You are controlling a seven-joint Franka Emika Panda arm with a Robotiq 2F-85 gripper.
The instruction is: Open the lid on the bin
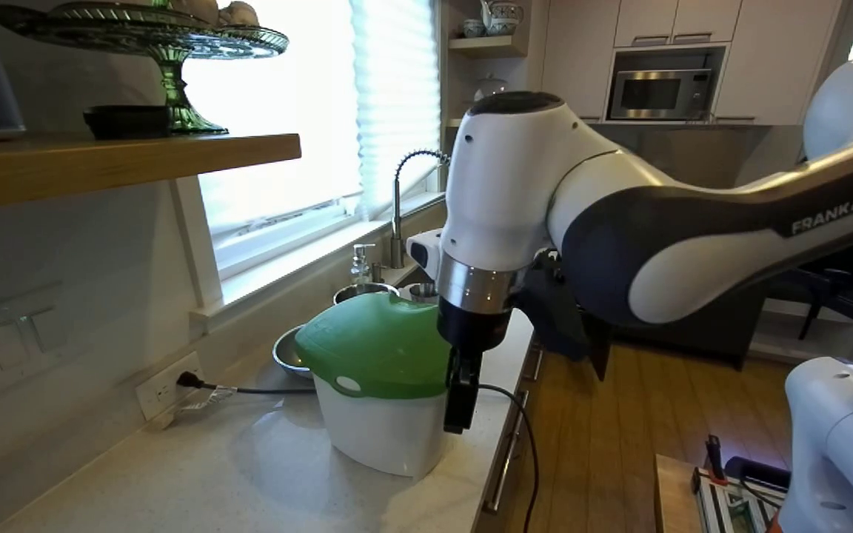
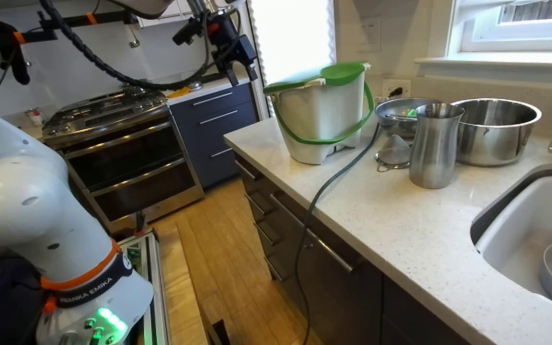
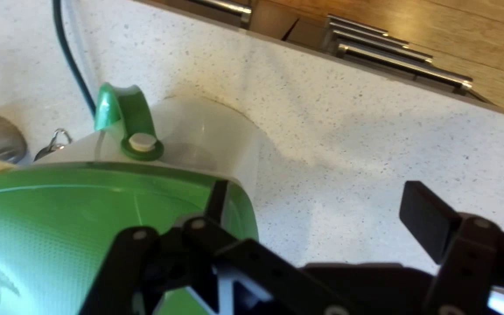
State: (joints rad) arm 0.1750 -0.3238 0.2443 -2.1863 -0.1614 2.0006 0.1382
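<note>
Gripper [image 3: 322,210] spread wide near lid [image 1: 378,348], which sits on bin [image 1: 386,433]; in an exterior view, cord [image 2: 341,173], bowl [image 2: 396,127], cup [image 2: 434,148], pot [image 2: 491,143] to bin's right on white counter [image 2: 391,220], sink [image 2: 520,215] near right, wood floor [image 2: 223,239] left.

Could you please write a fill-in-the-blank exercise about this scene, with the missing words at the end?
The lid is coloured ____.
The bin is mostly coloured ____.
In the wrist view, the end effector is ____, not shut.
In an exterior view, the shelf under the cake stand appears made of ____.
Missing words: green; white; open; wood.
</note>
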